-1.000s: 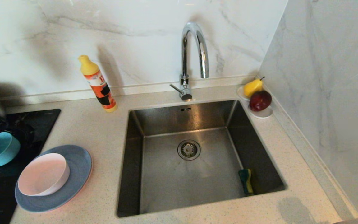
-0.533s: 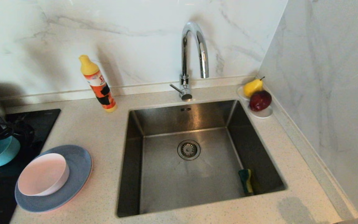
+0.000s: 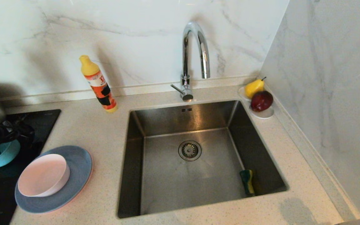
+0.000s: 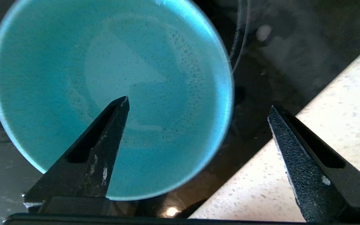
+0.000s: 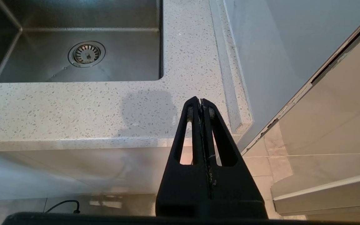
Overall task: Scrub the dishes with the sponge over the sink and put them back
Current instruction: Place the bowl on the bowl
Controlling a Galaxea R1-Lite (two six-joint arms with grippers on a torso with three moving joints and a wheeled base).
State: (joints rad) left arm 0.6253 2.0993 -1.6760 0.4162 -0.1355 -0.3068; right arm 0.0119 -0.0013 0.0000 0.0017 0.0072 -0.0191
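The teal bowl [image 4: 111,93] still sits on the hob at the bench's left edge, the left gripper [image 4: 198,107] spread above it, beside one pale pink bowl [image 3: 44,175] on two stacked plates [image 3: 77,175]; the right gripper [image 5: 201,107] is pressed together.

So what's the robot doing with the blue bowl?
The left tool is open over the teal bowl, which sits on the black cooktop, not gripped. The sponge leans in a corner of the sink. The pink-white bowl rests on the grey-blue plate. The right tool is parked, shut.
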